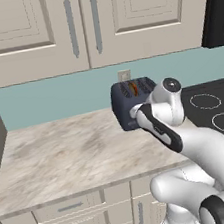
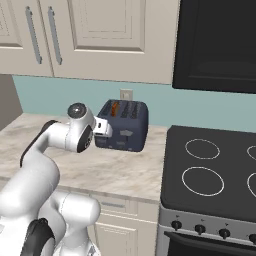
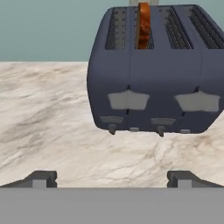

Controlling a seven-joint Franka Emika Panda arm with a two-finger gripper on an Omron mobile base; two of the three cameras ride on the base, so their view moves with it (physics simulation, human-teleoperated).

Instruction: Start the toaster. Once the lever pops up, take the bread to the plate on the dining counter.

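While the claw (image 3: pixel 112 177) gapes, the toaster (image 3: pixel 153 74) stands just ahead.

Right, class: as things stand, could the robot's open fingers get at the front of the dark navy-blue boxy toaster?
Probably yes: the fingers stand open facing the dark navy-blue boxy toaster, with bare marbled worktop between.

Bare worktop (image 3: pixel 57 113) before toaster (image 3: pixel 153 87) — stove (image 2: pixel 210 175) beside
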